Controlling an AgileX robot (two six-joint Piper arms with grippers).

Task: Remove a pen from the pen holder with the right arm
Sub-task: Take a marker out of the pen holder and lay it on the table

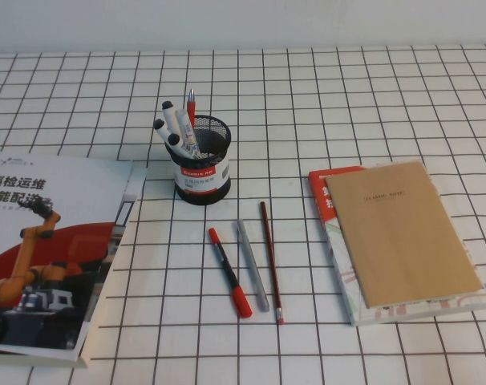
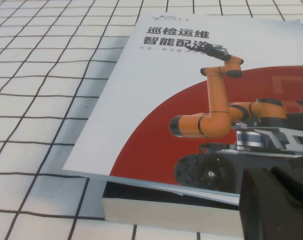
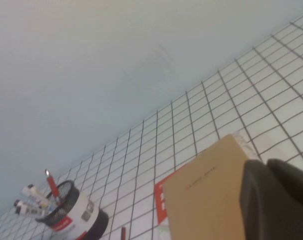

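A black mesh pen holder (image 1: 201, 164) with a red-and-white label stands at the table's middle, holding three white markers (image 1: 176, 128) and a red pen (image 1: 191, 107). In the right wrist view the holder (image 3: 71, 212) shows far off. Neither arm appears in the high view. My right gripper (image 3: 267, 168) hovers shut and empty off the near side of the brown notebook (image 3: 211, 200), well away from the holder. My left gripper (image 2: 271, 175) is shut with nothing in it, short of the near edge of the robot brochure (image 2: 211, 95).
In front of the holder lie a red pen (image 1: 229, 271), a grey pen (image 1: 252, 265) and a dark red pencil (image 1: 269, 258). The brown notebook (image 1: 403, 228) rests on a red-edged book (image 1: 327, 188) at the right. The thick brochure (image 1: 50, 249) fills the near left.
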